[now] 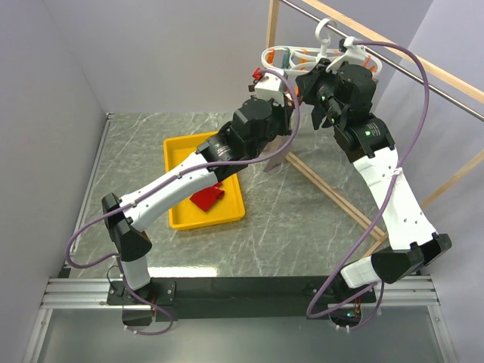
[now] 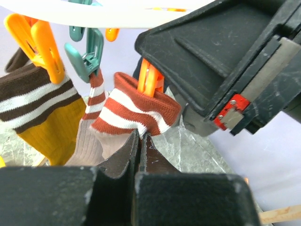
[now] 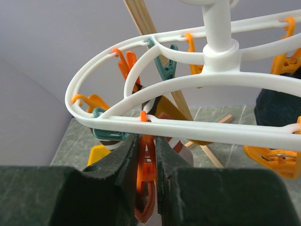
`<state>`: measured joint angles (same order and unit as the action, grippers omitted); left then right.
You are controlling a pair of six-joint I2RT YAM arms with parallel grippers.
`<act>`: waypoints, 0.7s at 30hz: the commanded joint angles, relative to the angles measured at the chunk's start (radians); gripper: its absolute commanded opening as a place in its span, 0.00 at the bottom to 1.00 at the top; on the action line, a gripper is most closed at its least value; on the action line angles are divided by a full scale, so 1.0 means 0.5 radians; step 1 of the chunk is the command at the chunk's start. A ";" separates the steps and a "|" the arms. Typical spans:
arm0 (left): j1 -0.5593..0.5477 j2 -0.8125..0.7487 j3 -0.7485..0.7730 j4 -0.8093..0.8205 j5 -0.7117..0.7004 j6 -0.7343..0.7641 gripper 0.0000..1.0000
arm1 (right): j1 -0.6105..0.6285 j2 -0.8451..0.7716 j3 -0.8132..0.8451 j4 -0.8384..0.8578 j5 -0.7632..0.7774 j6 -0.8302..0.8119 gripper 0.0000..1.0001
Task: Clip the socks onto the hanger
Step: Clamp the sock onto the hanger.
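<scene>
Pinching an orange clip between its fingers, the right gripper was closed on the clip's upper part, directly below the near rail of the hanger. The clip's lower end hung past the fingertips toward the table. The left gripper was closed too, its fingers pressed together on the brownish body of a striped-cuff sock. The rust-and-white cuff stood just above the fingertips, and the same clip's mouth met it from above. I could not tell whether the mouth straddled the fabric or only rested in the cuff's opening.

Left of those fingers, a mustard sock hung from another orange clip. Between it and the held sock, a grey-beige sock hung from a teal clip.

Judged from this, the step in hand was clipping another sock, with at least three up already. One hand was squeezing the clip open while the other fed the cuff in.

The next move called for the cuff edge to sit well inside the open mouth before the right fingers eased off. The left fingers should hold the fabric up until the clip bit, and only then part and draw down.

A red sock lay in the yellow tray, well below both grippers, waiting for its turn.
</scene>
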<state>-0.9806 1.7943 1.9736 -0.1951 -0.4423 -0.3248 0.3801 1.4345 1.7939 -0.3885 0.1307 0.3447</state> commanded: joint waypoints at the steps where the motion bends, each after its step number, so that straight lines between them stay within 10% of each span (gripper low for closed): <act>1: -0.008 -0.171 -0.051 0.206 -0.011 -0.022 0.01 | 0.001 -0.120 0.005 0.059 0.036 0.047 0.00; 16: -0.008 -0.140 -0.051 0.188 0.069 -0.068 0.01 | 0.001 -0.151 -0.017 0.053 -0.004 0.111 0.01; 21: -0.008 -0.171 -0.115 0.225 0.066 -0.081 0.01 | -0.002 -0.136 0.054 -0.008 -0.013 0.111 0.33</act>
<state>-0.9806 1.7428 1.9278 -0.1272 -0.4229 -0.3511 0.3801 1.3918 1.7771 -0.3969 0.1143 0.3920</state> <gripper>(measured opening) 0.028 0.307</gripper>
